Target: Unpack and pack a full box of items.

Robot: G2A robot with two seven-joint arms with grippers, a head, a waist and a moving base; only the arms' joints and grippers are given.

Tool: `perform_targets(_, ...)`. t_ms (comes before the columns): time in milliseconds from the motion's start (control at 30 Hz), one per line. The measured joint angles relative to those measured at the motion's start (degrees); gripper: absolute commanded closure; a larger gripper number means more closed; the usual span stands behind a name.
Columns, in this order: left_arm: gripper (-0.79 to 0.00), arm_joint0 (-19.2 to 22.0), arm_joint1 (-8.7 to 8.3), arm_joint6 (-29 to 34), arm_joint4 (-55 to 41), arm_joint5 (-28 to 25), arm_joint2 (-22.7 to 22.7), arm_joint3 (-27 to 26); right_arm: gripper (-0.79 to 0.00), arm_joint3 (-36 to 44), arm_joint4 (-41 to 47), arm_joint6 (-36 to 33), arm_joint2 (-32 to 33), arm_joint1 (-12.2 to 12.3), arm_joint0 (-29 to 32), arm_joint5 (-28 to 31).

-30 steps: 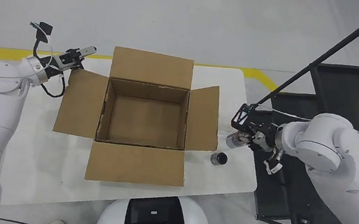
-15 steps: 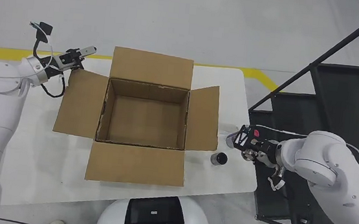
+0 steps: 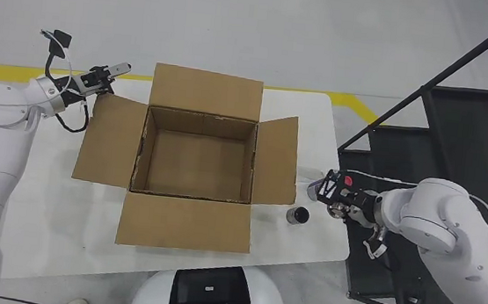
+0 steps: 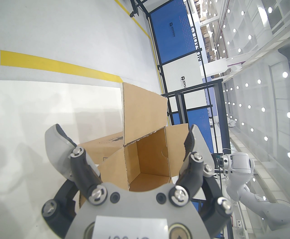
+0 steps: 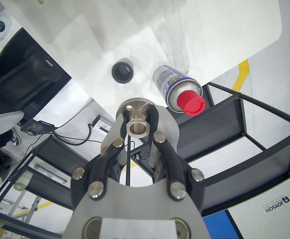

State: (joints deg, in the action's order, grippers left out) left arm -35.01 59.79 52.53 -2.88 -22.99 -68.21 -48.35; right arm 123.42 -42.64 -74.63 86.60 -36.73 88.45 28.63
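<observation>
An open cardboard box (image 3: 197,161) stands mid-table with all flaps spread and nothing inside it; the left wrist view takes in its corner (image 4: 145,156). My left gripper (image 3: 121,69) (image 4: 124,133) hangs open above the table beyond the box's far left corner, holding nothing. At the table's right edge my right gripper (image 3: 332,198) (image 5: 138,126) is shut on a small metal bushing (image 5: 137,129). A spray can (image 3: 314,191) (image 5: 176,89) with a red cap sits just beside it. A short black-bored metal cylinder (image 3: 298,215) (image 5: 122,71) stands on the table nearby.
The white table (image 3: 316,132) ends close to the right of the can. A black metal rack (image 3: 457,137) stands beside that edge, behind my right arm. Bare tabletop lies in front of the box's near flap (image 3: 186,223).
My right gripper came down and toward the near side, from above the can to level beside it at the table's edge. The left arm has not moved.
</observation>
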Motion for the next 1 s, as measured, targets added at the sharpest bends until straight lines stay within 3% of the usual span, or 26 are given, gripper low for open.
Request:
perform_targets(400,-0.785,0.0,0.0,0.0,0.0,0.0,0.0,0.0,0.0,-5.6,-9.4,7.8,-4.7,-0.3,5.3,2.5)
perform_targets(600,-0.785,0.0,0.0,0.0,0.0,0.0,0.0,0.0,0.0,-11.4,-14.6,14.4,-9.4,-1.1,4.7,-0.1)
perform_targets(1000,-0.785,0.0,0.0,0.0,0.0,0.0,0.0,0.0,0.0,-19.6,-19.8,21.6,-17.0,-2.9,0.5,0.6)
